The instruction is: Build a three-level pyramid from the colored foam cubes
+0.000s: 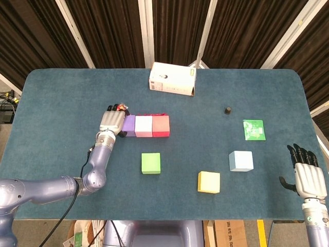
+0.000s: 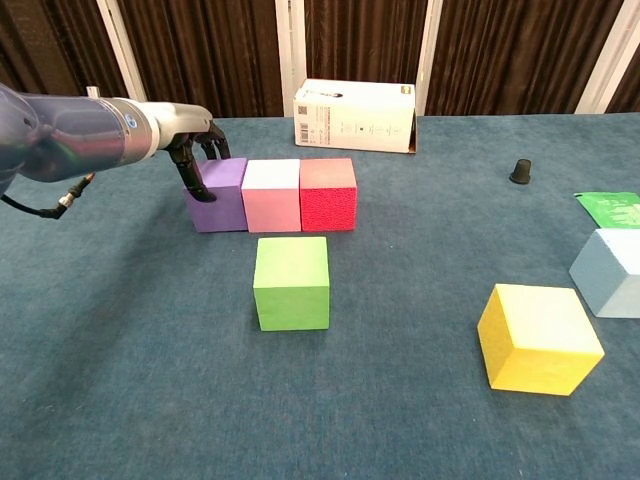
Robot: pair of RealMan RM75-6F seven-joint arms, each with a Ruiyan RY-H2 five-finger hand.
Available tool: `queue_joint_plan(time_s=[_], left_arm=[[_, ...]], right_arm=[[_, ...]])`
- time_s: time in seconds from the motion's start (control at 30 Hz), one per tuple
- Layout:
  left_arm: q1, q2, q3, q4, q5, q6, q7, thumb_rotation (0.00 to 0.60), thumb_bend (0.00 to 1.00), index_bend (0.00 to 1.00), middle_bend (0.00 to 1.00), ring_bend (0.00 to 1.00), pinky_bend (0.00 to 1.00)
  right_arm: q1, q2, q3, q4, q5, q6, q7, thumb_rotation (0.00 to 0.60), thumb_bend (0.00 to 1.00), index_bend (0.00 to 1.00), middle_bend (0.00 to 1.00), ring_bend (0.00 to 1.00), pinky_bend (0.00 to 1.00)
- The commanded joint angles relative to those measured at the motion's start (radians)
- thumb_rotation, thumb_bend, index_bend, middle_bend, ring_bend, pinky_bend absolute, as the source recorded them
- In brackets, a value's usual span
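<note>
The purple cube [image 2: 216, 193] is gripped by the left hand [image 1: 111, 121] and set flush against the pink [image 2: 272, 194] and red [image 2: 328, 192] cubes as the pyramid's base; the right hand [image 1: 307, 175] is held open and empty near the table's edge

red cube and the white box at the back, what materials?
Red cube: looks like foam, matte, with a pebbled, grainy face. White box: likely cardboard, smooth printed panels with a barcode-like label and an open flap at its right end.
</note>
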Motion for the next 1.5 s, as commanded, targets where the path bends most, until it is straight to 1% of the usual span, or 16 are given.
queue_joint_plan(time_s=[0.03, 0.5, 0.9, 1.5], left_arm=[[0.0, 0.0, 0.0, -0.001, 0.001, -0.001, 0.001, 0.6, 0.37, 0.27, 0.2, 0.0, 0.0], [0.001, -0.002, 0.006, -0.008, -0.003, 0.006, 0.019, 0.6, 0.37, 0.27, 0.2, 0.0, 0.0], [0.002, -0.005, 0.005, -0.014, 0.01, 0.01, 0.021, 0.6, 0.37, 0.25, 0.18, 0.0, 0.0], [0.005, 0.02, 0.007, -0.054, 0.01, 0.039, 0.05, 0.6, 0.37, 0.12, 0.08, 0.0, 0.0]], right_arm=[[0.0, 0.002, 0.0, -0.002, 0.001, -0.001, 0.0, 0.6, 0.29, 0.03, 0.02, 0.0, 0.0], [0.0, 0.007, 0.0, -0.007, 0.005, -0.003, 0.004, 0.6, 0.29, 0.03, 0.02, 0.0, 0.0], [0.001, 0.008, -0.001, -0.009, 0.006, -0.004, 0.003, 0.6, 0.29, 0.03, 0.02, 0.0, 0.0], [0.003, 0.011, -0.003, -0.014, 0.011, -0.009, -0.003, 0.6, 0.29, 0.03, 0.02, 0.0, 0.0]])
